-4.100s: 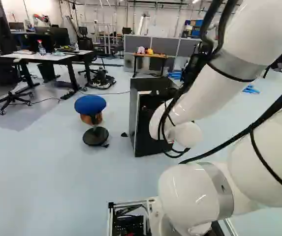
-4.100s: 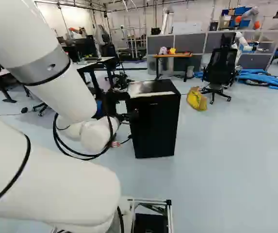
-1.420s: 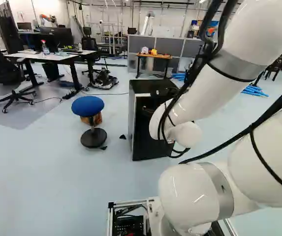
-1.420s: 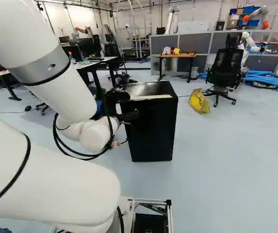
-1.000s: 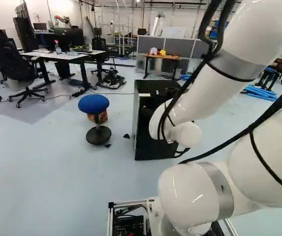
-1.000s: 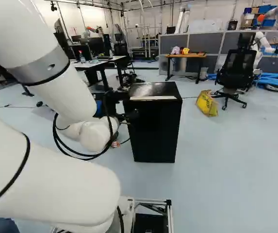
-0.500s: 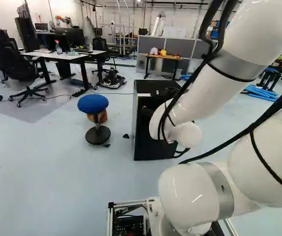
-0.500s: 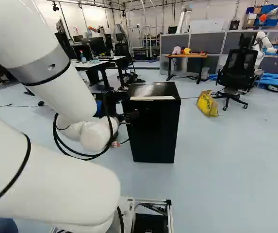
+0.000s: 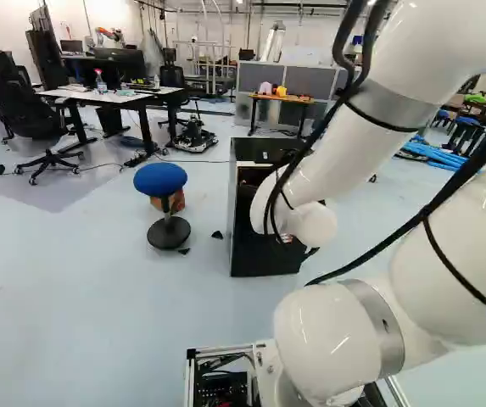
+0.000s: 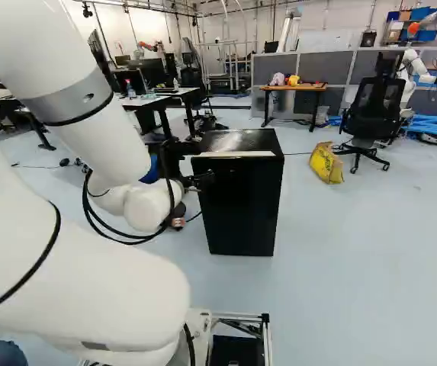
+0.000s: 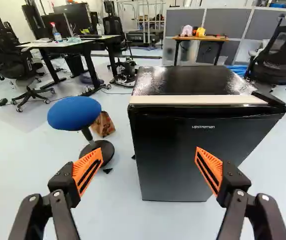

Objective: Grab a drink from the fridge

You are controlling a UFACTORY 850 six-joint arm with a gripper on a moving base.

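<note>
My gripper (image 10: pixel 204 178) is near the top front of the black fridge (image 10: pixel 241 210) in the right base view. In the wrist view the gripper (image 11: pixel 149 150) stands open, its orange pads wide apart and nothing gripped. The fridge (image 11: pixel 175 132) lies ahead; one finger overlaps its front face, the other overlaps the floor beside the stool. I see no contact with it. Its door looks closed, with a pale strip (image 11: pixel 197 100) along the top front edge. No drink shows. My arm hides part of the fridge (image 9: pixel 243 242) in the left base view.
A blue stool (image 11: pixel 74 113) stands beside the fridge, a brown box (image 11: pixel 103 124) behind it. Farther off are a white desk (image 9: pixel 111 97), a wooden table (image 10: pixel 294 88), an office chair (image 10: pixel 372 110), a yellow bag (image 10: pixel 326 162), blue tubes (image 10: pixel 435 128) and another robot (image 10: pixel 416 65).
The base has turned, so the room sits farther right than in the oldest views. Since half a second ago my arm has shifted slightly left, the gripper a little too.
</note>
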